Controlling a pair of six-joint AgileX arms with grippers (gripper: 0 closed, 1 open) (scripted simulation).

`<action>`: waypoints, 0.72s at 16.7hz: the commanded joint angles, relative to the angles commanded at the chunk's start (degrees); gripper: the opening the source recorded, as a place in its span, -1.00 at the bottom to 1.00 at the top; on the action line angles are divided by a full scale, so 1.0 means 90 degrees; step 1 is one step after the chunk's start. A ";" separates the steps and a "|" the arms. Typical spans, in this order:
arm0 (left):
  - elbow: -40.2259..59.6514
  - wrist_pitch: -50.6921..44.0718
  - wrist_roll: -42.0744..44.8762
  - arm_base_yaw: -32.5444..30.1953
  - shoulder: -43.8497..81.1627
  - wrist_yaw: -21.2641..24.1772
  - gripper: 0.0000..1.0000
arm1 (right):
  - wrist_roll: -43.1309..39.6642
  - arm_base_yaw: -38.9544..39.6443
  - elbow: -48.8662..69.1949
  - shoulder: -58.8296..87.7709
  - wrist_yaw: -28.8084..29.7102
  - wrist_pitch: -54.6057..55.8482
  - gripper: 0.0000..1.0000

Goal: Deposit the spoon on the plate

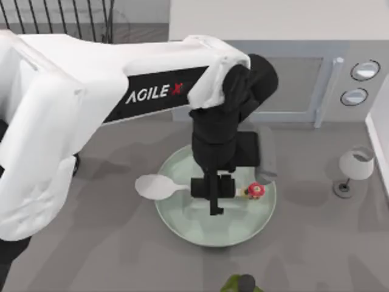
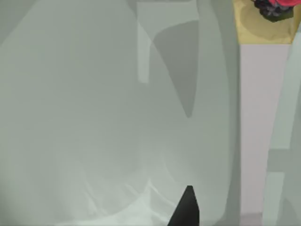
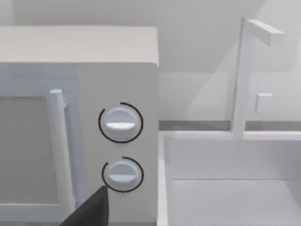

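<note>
left gripper [image 1: 215,190] hangs over the plate [image 1: 182,210], clenched on the spoon [image 1: 155,186] handle.

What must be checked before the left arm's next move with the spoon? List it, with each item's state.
1. Left gripper over the large round pale mint-green glossy plate: ok.
2. Red-and-yellow knob end of the slim white spoon above the plate: ok.
3. Spoon's oval bowl inside the rim: not ok, it juts past the plate's left rim.
4. Spoon resting on the plate: cannot tell.
5. Right gripper away from the plate: ok, parked facing the white microwave.
</note>
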 joint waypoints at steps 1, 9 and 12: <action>0.0000 0.0000 0.0000 0.0000 0.0000 0.0000 -1.00 | 0.0000 0.0000 0.0000 0.0000 0.0000 0.0000 1.00; 0.0000 0.0000 0.0000 0.0000 0.0000 0.0000 -0.10 | 0.0000 0.0000 0.0000 0.0000 0.0000 0.0000 1.00; 0.0000 0.0000 0.0000 0.0000 0.0000 0.0000 0.36 | 0.0000 0.0000 0.0000 0.0000 0.0000 0.0000 1.00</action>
